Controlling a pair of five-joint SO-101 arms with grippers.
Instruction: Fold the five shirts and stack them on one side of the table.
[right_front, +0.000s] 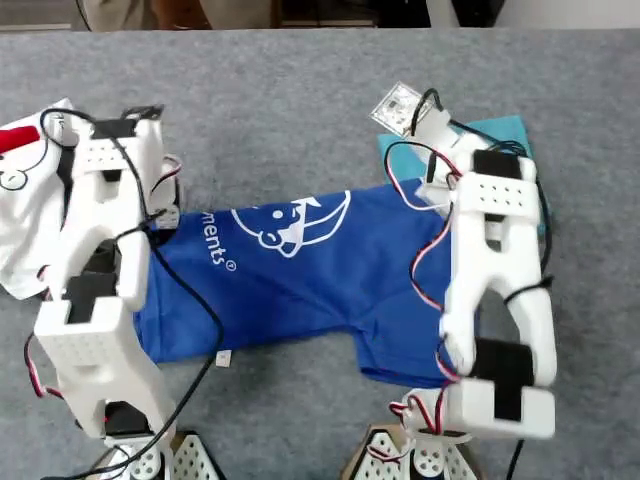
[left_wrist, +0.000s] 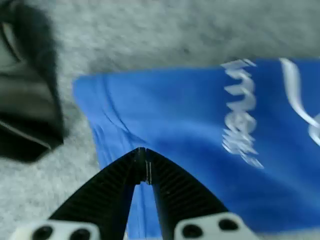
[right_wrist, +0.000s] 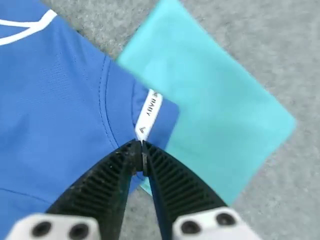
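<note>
Step now: the blue shirt (right_front: 300, 280) is already folded in half once. Both claws sit on it, & it lies flat w/ one half turned over already. Next move, I think: lift both held spots at the same time & bring them across, so one half lands on the other. The two claws need to go at the same speed, or the cloth will bunch up.

Left claw (left_wrist: 141, 161): its two black jaws are pressed together at the tips, right on the blue shirt near one corner, close to the white letters. Little creases run up to the tips, so it prob. has the cloth pinched, but the view is fuzzy there & I can't be fully sure.

Right claw (right_wrist: 141, 149): jaws together too, clamped on the neck edge of the blue shirt, right at the end of the small white tag (right_wrist: 149, 114).

The blue shirt lies in the middle of the grey table (right_front: 280, 100), between the two arms, picture side up.

Farther off, a folded teal shirt (right_wrist: 215, 115) lies flat just past the right claw, & the blue shirt's edge lies over a bit of it. On the other side, by the left arm, a white shirt (right_front: 25, 235) sits in a messy heap, not folded yet.
</note>
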